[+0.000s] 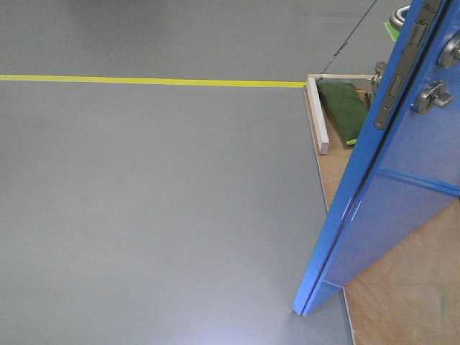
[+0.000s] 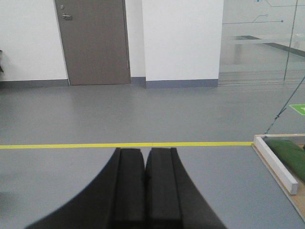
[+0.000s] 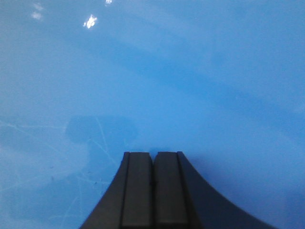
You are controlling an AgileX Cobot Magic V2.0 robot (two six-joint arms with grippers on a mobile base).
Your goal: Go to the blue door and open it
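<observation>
The blue door (image 1: 392,194) stands ajar at the right of the front view, its free edge and silver latch plate (image 1: 397,79) turned toward me. A round silver thumb-turn (image 1: 433,97) shows on its face, and part of the lever handle (image 1: 451,52) at the frame edge. In the right wrist view glossy blue door (image 3: 152,76) fills the picture, and my right gripper (image 3: 153,155) is shut, empty, with its tips close against the panel. My left gripper (image 2: 145,151) is shut, empty, pointing over open grey floor to the left of the door.
A plywood base (image 1: 402,295) lies under the door, with a white wooden bar (image 1: 318,115) and a green sandbag (image 1: 343,108) on its far corner. A yellow floor line (image 1: 144,80) crosses ahead. Far off are a brown door (image 2: 93,40), white walls and glass partition (image 2: 262,38).
</observation>
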